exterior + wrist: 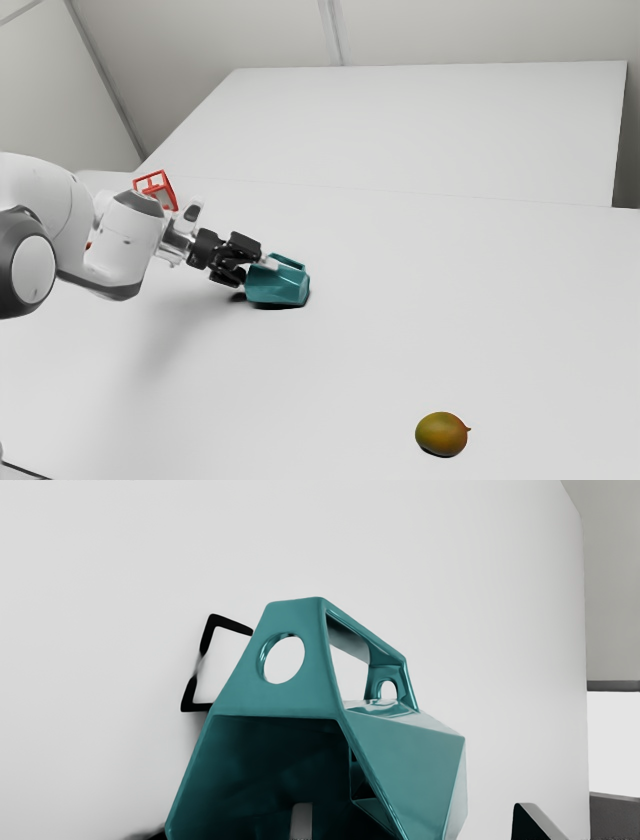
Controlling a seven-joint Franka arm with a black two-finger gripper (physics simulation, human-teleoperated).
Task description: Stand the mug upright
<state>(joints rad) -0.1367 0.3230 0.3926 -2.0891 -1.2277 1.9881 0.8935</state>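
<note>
Exterior view with fruit (441, 434), wrist view into the mug (280, 700), claw (257, 272) spread, one finger (302, 822) at the mouth

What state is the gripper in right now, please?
Gripper: open, not clamped on anything; one finger reaches into the mouth of the teal mug, the other stands outside it.

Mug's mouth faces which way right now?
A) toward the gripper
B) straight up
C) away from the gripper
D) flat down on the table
A: the mug lies on its side, and the wrist view, taken from behind the gripper's fingertips, looks into its dark inside.
</note>
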